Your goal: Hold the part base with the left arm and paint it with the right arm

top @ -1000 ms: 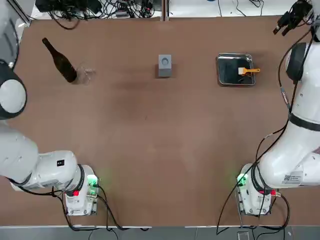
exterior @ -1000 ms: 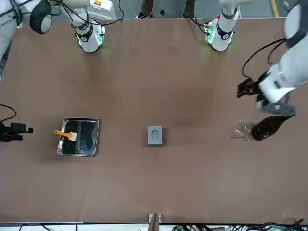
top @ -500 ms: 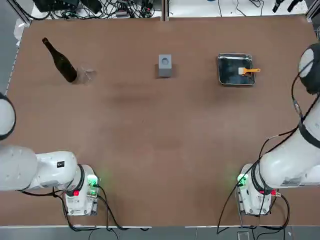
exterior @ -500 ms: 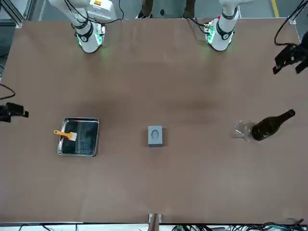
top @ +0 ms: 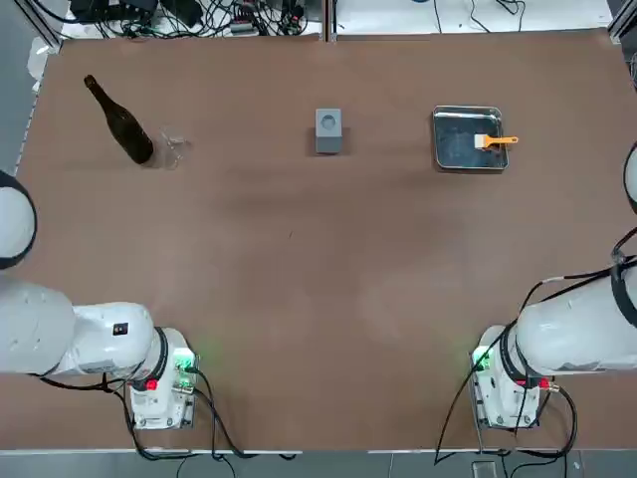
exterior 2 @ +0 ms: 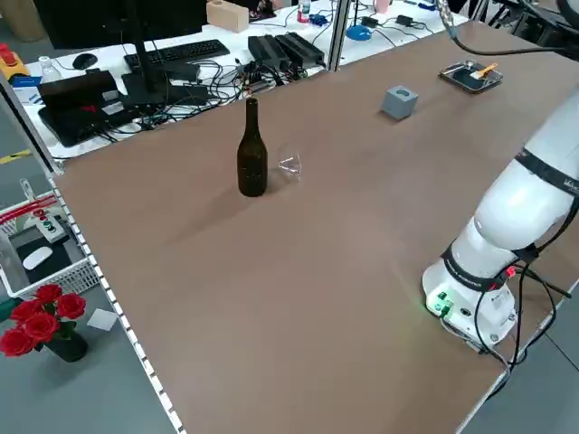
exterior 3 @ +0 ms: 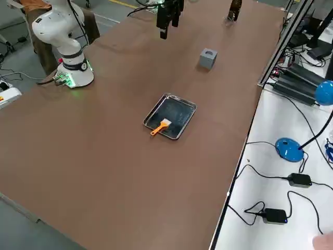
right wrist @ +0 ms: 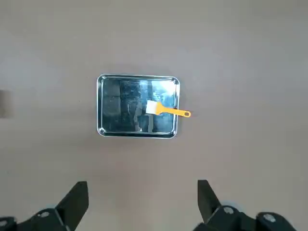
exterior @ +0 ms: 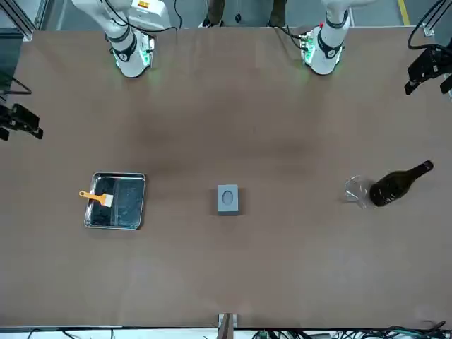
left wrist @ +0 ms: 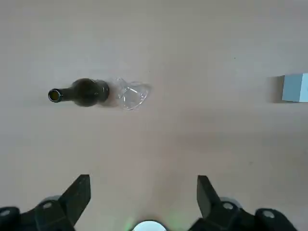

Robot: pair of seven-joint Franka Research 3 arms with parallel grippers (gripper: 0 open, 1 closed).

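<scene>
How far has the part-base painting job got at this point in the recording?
Nothing looks done: the part base stands alone on the table, still plain grey. Nothing is in hand: the left gripper and right gripper are open, away from it. Left: gripping the base, taking the brush from the tray, and painting.

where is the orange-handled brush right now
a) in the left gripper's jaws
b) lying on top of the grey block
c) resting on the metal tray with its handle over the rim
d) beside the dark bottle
c: the brush lies with its white bristles inside the metal tray and its orange handle sticks out past the rim.
</scene>
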